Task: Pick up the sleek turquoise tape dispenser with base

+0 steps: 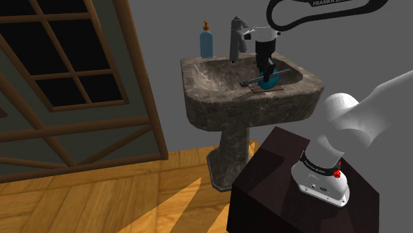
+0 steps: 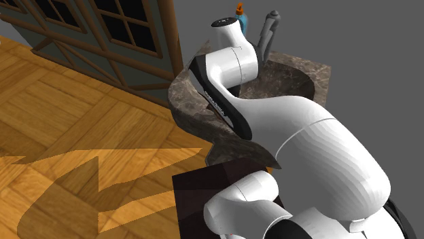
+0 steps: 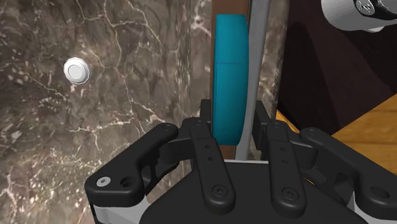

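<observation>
Wrist view: the tape dispenser point(image 3: 229, 76) is a turquoise wheel standing on edge, with a grey strip along one side and a brown base behind it.
Place: in the shoulder view the tape dispenser point(image 1: 268, 81) is at the front rim of the sink point(image 1: 198, 93), towards that view's right, just in front of the faucet point(image 1: 236, 36).
Contact with rim: cannot tell whether the base rests on the stone or is clear of it.
Gripper point(image 3: 235, 121): pointing down at the sink's front rim, its black fingers point(image 3: 210, 153) clasp the wheel and grey strip between them.
Drain point(image 3: 76, 70): a white disc in the dark marbled basin, well apart from the wheel.
Bottle point(image 1: 206, 41): blue with an orange pump, upright on the rim beside the faucet.
Stand point(image 1: 278, 192): a dark box on the wooden floor point(image 1: 99, 205), near the sink's pedestal.
Arm point(image 2: 326, 149): white, arching over the sink.
</observation>
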Tool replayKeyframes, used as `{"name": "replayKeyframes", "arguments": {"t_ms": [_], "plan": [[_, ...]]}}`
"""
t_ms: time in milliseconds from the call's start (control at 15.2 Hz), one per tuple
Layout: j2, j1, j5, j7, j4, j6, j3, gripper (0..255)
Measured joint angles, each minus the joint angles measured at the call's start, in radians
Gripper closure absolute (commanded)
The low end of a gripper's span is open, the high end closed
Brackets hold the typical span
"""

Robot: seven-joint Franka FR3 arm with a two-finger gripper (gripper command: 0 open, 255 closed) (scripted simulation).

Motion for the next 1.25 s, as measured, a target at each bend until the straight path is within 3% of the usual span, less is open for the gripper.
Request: {"name": "replayKeyframes", "arguments": {"t_ms": [396,1254], "plan": [[0.004,0.001,0.003,-0.004,0.025,-0.021,0.002,255],[0.033,0.008,0.023,-0.028,0.215,-0.182,0.026,255]]}}
